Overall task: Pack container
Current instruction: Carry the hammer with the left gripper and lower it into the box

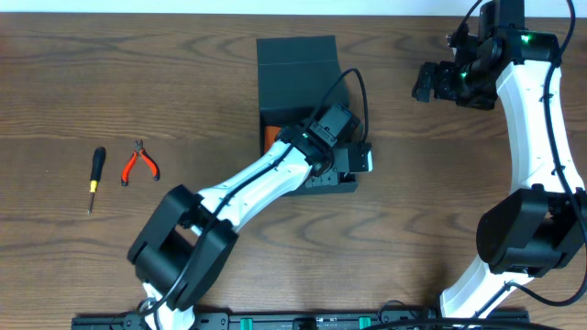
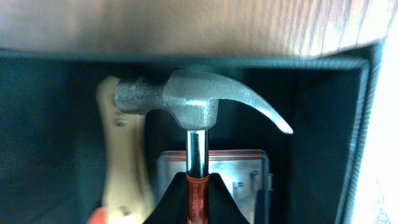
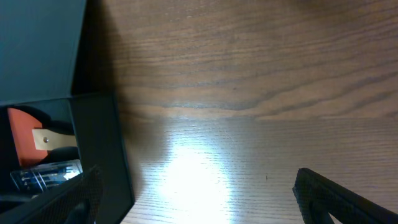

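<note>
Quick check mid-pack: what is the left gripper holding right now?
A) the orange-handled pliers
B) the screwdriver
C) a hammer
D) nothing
C: in the left wrist view the left gripper is shut on the red shaft of the hammer inside the container, while the pliers and screwdriver lie on the table.

The dark teal-green container [image 1: 280, 96], a shallow, roughly square rigid box, sits open on the wooden table [image 1: 110, 82] toward 12 o'clock of the overhead view's centre. Its matching flap lid [image 1: 295, 53] is thrown back from the box's 12 o'clock edge. The 6 o'clock half is largely hidden from above. Between its dark walls [image 2: 348, 143] lie a claw hammer [image 2: 193, 106], a pale wooden handle [image 2: 124, 155] at the hammer's 9 o'clock, and a clear plastic case [image 2: 242, 171] beneath.
</note>
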